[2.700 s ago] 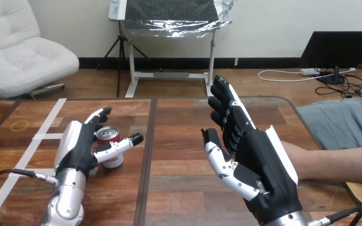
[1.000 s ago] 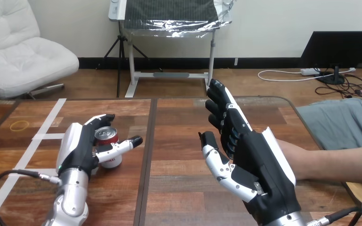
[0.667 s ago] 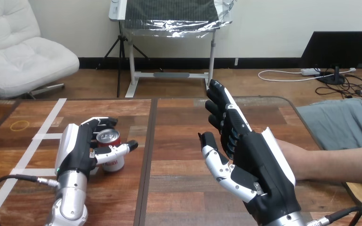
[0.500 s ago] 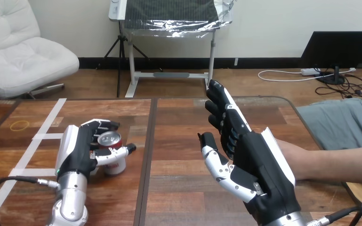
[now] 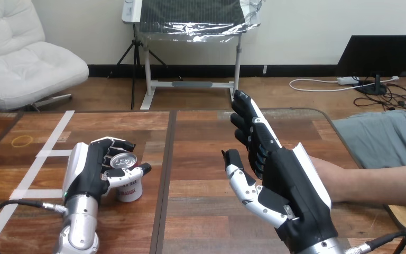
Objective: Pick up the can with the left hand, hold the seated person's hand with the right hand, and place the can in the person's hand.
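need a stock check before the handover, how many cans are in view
1: the can is at the view's left, with the left hand curled round it. The raised right hand could hide another behind it.

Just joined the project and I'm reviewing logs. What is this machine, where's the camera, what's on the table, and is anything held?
This is a humanoid robot at a wooden table. The picture comes from a camera on its head, looking forward and down, so the two arms coming in from the bottom edge are its own.

Its left hand has its fingers and thumb curled round a red and white can. The can is still on the table.

Its right hand is raised with straight fingers and holds nothing. A person's forearm reaches in from the right behind it. The person's hand is hidden by the robot's hand, so contact cannot be judged.

Also on the table are white tape lines and a yellow rubber band.
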`<state>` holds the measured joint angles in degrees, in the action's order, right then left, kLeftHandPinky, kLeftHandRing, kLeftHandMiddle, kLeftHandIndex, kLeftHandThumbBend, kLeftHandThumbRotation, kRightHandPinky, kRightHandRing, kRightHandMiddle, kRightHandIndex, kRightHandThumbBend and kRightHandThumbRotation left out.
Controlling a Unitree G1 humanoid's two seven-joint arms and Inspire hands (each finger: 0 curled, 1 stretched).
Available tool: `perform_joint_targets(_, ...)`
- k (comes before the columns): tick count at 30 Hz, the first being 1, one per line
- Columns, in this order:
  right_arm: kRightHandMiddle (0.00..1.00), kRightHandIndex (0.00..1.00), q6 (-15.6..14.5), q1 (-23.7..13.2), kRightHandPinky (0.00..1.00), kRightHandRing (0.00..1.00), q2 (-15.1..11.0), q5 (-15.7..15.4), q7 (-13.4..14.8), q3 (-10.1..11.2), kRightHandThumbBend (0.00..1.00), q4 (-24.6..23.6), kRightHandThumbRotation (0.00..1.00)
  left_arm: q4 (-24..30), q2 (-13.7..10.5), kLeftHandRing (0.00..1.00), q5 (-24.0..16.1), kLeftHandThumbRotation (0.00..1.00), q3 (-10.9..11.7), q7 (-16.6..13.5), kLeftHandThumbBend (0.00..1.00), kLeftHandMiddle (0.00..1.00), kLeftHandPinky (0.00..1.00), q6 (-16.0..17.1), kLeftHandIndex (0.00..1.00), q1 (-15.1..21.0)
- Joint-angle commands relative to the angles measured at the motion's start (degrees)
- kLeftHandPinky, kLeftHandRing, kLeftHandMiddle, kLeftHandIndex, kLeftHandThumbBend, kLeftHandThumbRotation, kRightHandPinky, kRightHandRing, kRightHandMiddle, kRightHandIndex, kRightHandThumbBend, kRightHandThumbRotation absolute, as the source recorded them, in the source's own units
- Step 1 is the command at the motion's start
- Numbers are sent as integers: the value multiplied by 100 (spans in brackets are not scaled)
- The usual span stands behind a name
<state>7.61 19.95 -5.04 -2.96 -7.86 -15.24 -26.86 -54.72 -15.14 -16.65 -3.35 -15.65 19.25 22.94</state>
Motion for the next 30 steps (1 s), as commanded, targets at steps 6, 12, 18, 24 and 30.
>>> perform_joint_targets(6, 100, 100, 20, -251, 100, 100, -46, -101, -2, 108, 0, -253, 0, -21, -15, 53, -90, 0, -50, -190, 69, 57, 51, 114, 58, 283)
perform_joint_targets(12, 100, 100, -45, -242, 100, 100, -49, -145, 14, 105, 0, -303, 0, -16, 2, 52, -61, 0, -33, -181, 70, 57, 50, 76, 58, 282)
perform_joint_targets(18, 100, 100, -37, -227, 100, 100, -55, -138, -2, 125, 0, -314, 0, 6, -9, 52, -97, 0, -58, -195, 71, 56, 49, 93, 58, 265)
perform_joint_targets(24, 100, 100, -91, -213, 100, 100, -61, -132, -6, 136, 0, -341, 0, -4, -4, 51, -80, 0, -50, -162, 70, 55, 47, 119, 56, 257)
perform_joint_targets(30, 100, 100, -118, -222, 100, 100, -76, -100, -31, 149, 0, -355, 0, -58, -17, 49, -99, 0, -60, -198, 70, 53, 45, 220, 54, 248)
